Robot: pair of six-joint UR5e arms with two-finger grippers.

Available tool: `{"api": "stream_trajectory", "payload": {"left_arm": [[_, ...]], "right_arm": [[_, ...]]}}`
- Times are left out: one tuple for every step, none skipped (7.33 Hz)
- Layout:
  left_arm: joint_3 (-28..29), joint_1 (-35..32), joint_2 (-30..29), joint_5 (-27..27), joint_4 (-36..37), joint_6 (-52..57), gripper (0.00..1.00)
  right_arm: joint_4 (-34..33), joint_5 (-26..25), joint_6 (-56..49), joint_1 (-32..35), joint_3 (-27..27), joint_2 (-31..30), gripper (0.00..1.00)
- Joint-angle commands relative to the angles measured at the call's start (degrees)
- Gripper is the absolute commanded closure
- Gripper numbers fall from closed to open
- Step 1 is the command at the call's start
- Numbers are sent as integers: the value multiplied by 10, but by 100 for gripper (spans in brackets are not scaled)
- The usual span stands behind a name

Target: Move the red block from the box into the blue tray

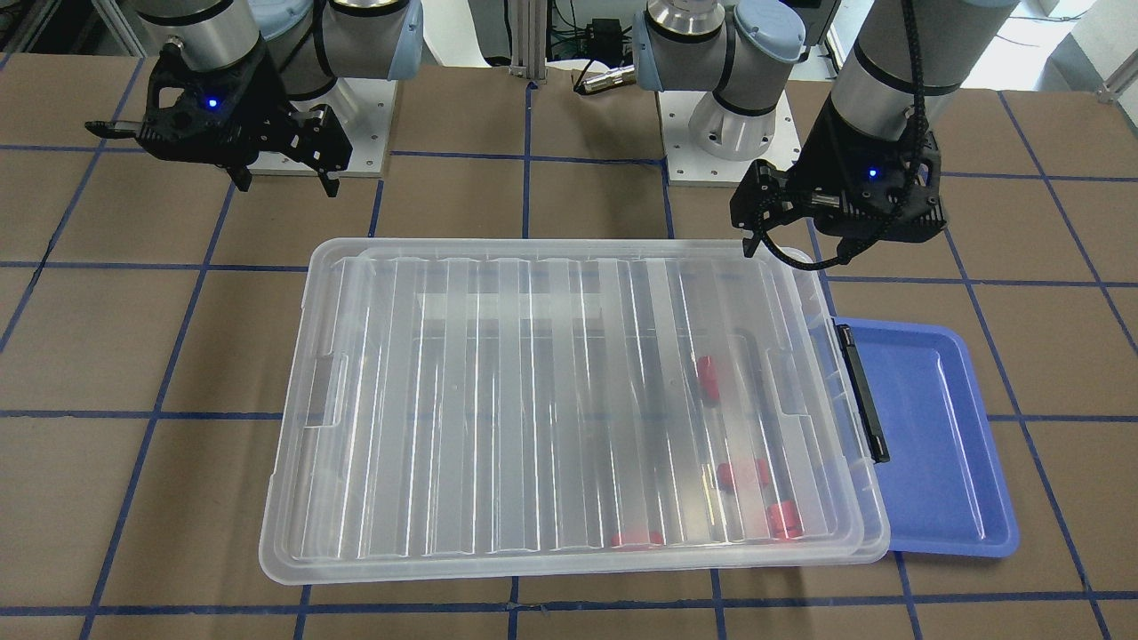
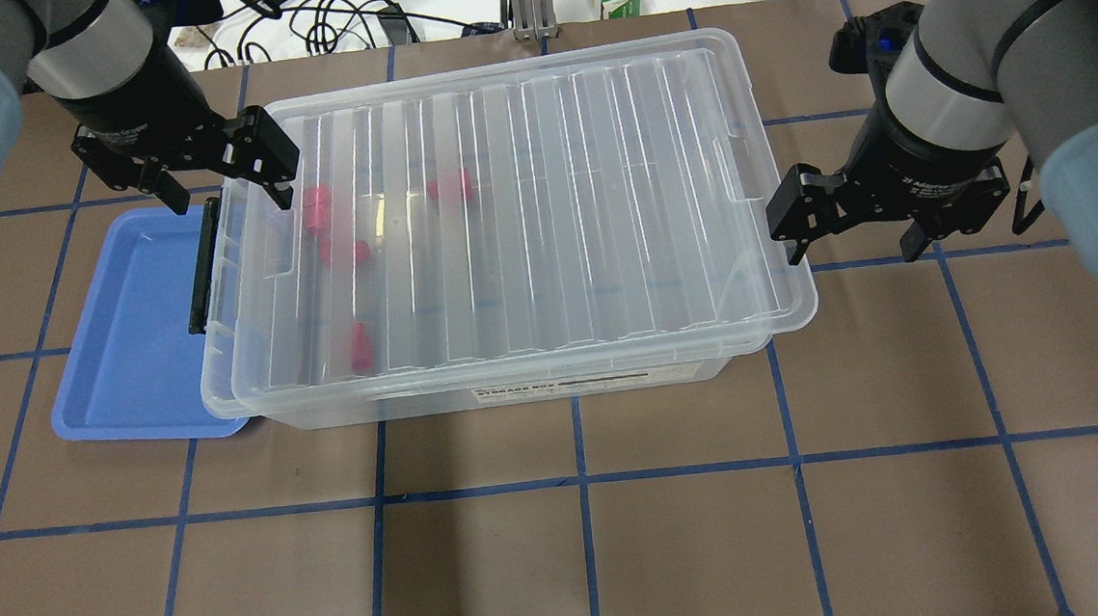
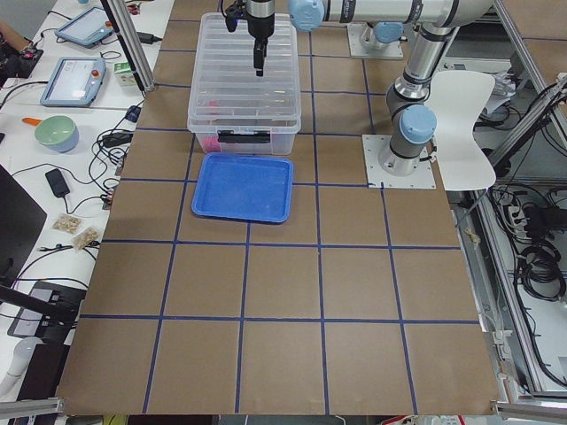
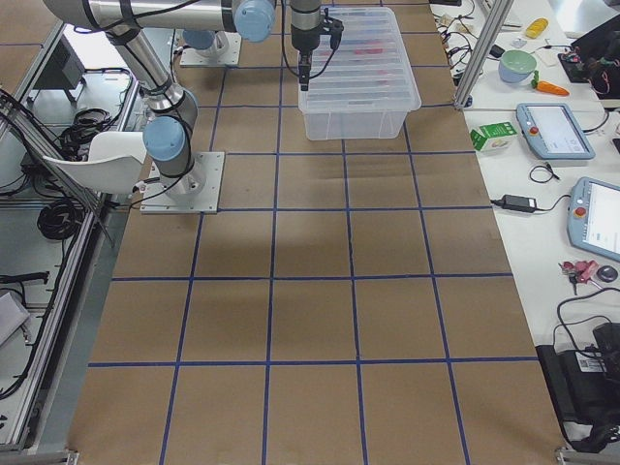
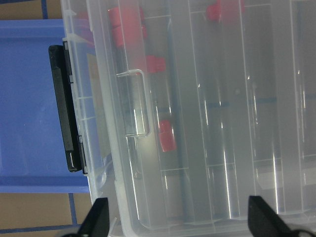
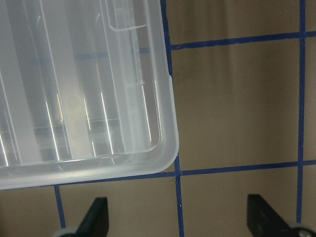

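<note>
Four red blocks point(image 2: 344, 253) lie inside the box point(image 2: 786, 311), bunched toward its latch end and visible only through the ribbed clear lid point(image 2: 600, 208), which sits flat on top. The black latch bar point(image 2: 203, 266) hangs on that short end; I cannot tell from here whether it is fastened. The blue tray point(image 2: 116, 338) sits on the counter point(image 2: 623, 535) just beside the box's latch end. The tray's edge nearest the box is lost under the overhanging rim, and it holds no block.

My left pincer point(image 2: 229, 193) hovers over the box's latch end, jaws spread wide and gripping nothing. Its wrist camera looks down on the latch bar, the lid's moulded handle recess and several of the blocks beneath. My right pincer point(image 2: 854, 250) hangs off the box's opposite end, above the counter beside that end's corner, likewise spread and holding nothing. Both appear to be well above the lid and not touching it.

As I read it, none of the task is done: the lid is on, no block is lifted and nothing is in the tray. What remains is to free the latch if it is fastened and get the lid off or aside, which the two arms at either end look placed for. Then one pincer must reach in, take a single block, carry it past the box's latch end and set it in the tray. The left pincer is nearest both blocks and tray, so it looks the natural choice.
</note>
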Motion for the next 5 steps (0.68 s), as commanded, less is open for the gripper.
{"api": "stream_trajectory", "payload": {"left_arm": [[0,0,0,0,0,0,0],[0,0,0,0,0,0,0],[0,0,0,0,0,0,0],[0,0,0,0,0,0,0],[0,0,0,0,0,0,0]], "right_arm": [[-18,-6,7,-1,-3,46,0],[-69,-6,4,-1,-4,79,0],[-100,-7,3,-1,-4,98,0],[-125,-6,1,-1,-5,115,0],[-154,-6,6,-1,-6,128,0]]}}
